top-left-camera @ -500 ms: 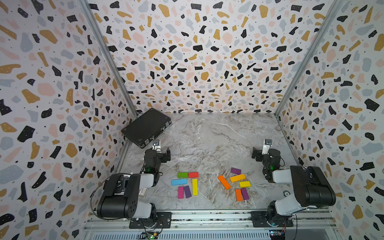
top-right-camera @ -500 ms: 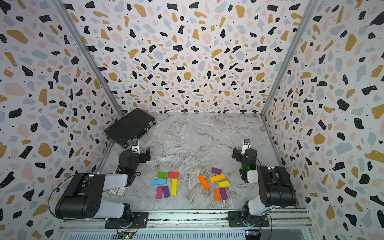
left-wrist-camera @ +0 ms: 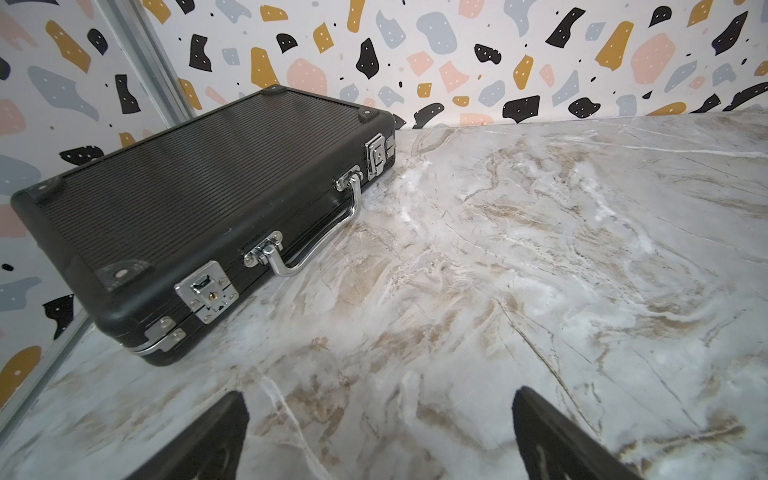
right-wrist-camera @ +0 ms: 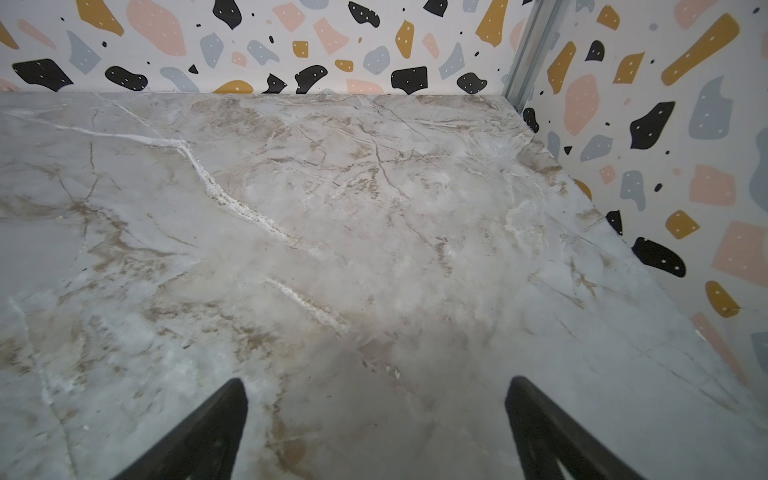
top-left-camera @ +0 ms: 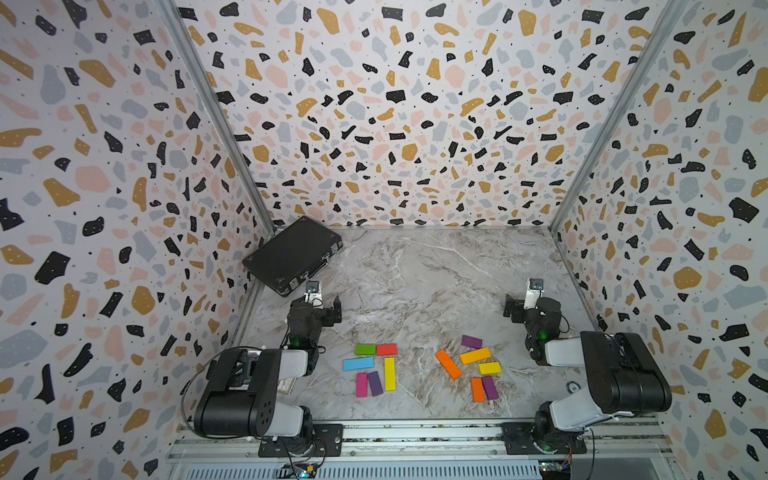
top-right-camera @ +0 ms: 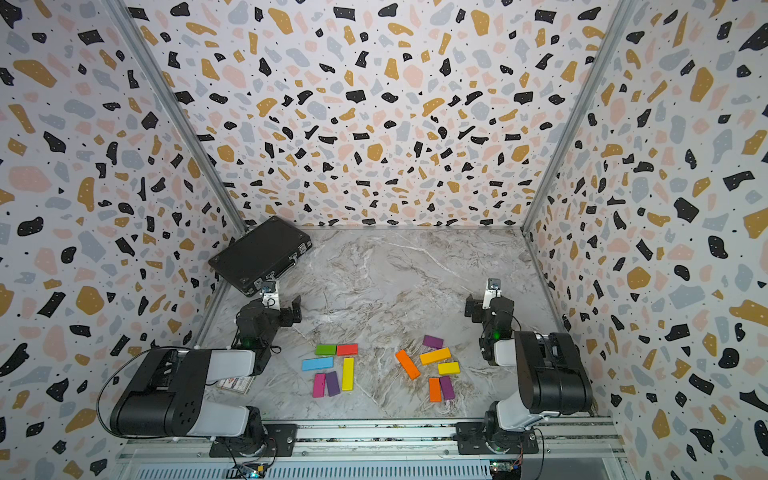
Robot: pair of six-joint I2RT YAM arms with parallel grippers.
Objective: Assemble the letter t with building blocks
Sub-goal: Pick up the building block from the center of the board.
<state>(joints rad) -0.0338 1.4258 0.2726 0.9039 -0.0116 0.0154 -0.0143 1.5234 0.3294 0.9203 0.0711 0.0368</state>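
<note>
- My left gripper (left-wrist-camera: 380, 399) and right gripper (right-wrist-camera: 376, 384) both stand wide open, holding nothing, over the bare table (right-wrist-camera: 374, 232).
- The building blocks (top-left-camera: 358, 363) lie flat behind both grippers, toward my bases: 6 beside the left arm, 6 beside the right.
- The long yellow block (top-right-camera: 348, 374) runs front-to-back, and I judge my left arm the nearer one.

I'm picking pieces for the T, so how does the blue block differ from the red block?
The blue block is clearly longer than the red block. The red block sits end to end against the green block, while the blue block appears apart from its neighbours. The blue block lies nearer the robot's edge of the table than the red block. Both lie flat and crosswise in the same cluster.
</note>
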